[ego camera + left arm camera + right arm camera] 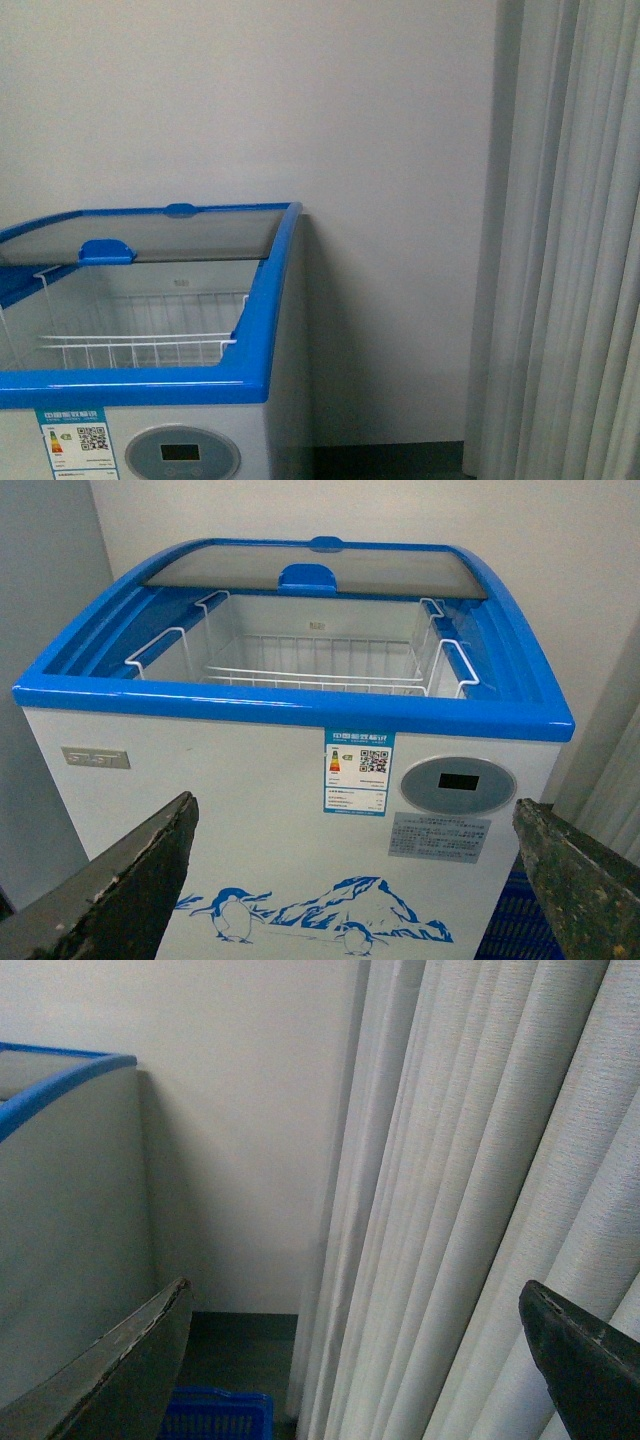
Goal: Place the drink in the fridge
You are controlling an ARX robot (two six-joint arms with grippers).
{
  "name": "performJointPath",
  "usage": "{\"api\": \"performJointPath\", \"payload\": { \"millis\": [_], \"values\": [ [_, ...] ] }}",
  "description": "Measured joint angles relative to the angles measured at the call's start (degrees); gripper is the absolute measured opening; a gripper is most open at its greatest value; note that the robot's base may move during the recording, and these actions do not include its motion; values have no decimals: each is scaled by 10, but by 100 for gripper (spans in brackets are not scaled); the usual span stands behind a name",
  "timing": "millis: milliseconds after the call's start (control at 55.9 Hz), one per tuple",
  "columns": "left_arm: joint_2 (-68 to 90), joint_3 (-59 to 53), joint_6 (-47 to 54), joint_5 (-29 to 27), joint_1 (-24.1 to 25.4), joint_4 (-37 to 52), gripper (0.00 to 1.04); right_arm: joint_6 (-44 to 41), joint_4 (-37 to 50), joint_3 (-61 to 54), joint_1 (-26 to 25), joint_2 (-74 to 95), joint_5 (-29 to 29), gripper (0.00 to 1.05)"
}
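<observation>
White fridge (200,810) seen with lid slid back, wire basket (300,670) exposed | drink not seen in any view, so bearing and axis unknown | left gripper (355,880) spread wide, empty, squared on fridge front | right gripper (355,1360) spread wide, empty, aimed at curtain (480,1210) | left arm probably nearer.

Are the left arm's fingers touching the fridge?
Apart. In the left wrist view both fingers sit spread wide in the foreground, with the fridge front standing beyond them and nothing held between.
</observation>
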Motion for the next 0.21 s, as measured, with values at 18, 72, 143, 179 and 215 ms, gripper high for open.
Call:
{"api": "performJointPath", "payload": {
  "millis": [18,72,143,179,215],
  "values": [
    [0,0,0,0,0,0,97,0,0,0,0,0,0,97],
    [0,0,0,0,0,0,97,0,0,0,0,0,0,97],
    [0,0,0,0,0,0,97,0,0,0,0,0,0,97],
    [0,0,0,0,0,0,97,0,0,0,0,0,0,97],
    [0,0,0,0,0,0,97,0,0,0,0,0,0,97]
  ]
}}
